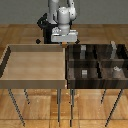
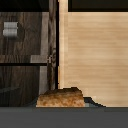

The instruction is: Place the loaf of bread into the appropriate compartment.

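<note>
Wooden floorboards ran behind and under two trays that stood on thin metal legs. On the exterior view's left was the light tan tray [image 1: 35,62], smooth and with no walls inside it. On the exterior view's right, touching it side by side, was the dark brown tray [image 1: 97,62], cut into four cells by partitions. Small grey blocks [image 1: 84,73] sat in some cells. The white robot arm [image 1: 64,17] stood behind the place where the trays met. The pincer [image 1: 65,42] hung low there, closed on the loaf of bread. In the wrist view, the loaf of bread [image 2: 61,97] showed right up close to the camera, over the seam between the trays. It was a brown-orange, crumbly lump. Its lower part was cut off by a dark grey band.
</note>
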### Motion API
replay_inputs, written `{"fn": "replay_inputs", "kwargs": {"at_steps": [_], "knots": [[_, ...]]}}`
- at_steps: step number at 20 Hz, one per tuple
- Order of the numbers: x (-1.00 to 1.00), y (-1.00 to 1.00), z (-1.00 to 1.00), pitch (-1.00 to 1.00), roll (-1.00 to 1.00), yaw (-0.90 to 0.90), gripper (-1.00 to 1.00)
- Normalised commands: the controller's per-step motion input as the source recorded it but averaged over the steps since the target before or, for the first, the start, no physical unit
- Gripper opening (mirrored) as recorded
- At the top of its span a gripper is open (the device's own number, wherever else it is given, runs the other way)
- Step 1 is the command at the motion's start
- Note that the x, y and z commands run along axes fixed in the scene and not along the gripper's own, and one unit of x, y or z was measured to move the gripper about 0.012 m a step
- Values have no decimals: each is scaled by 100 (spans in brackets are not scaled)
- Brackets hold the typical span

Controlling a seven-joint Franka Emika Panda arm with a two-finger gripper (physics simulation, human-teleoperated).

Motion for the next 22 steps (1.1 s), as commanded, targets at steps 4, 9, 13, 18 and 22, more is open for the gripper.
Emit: {"fn": "replay_inputs", "kwargs": {"at_steps": [4, 9, 13, 18, 22], "knots": [[0, 100, 0, 0, 0, 0, -100], [0, 100, 0, 0, 0, 0, -100], [50, 25, 0, 0, 0, 0, -100], [100, 0, 0, 0, 0, 0, -100], [100, 0, 0, 0, 0, 0, -100]]}}
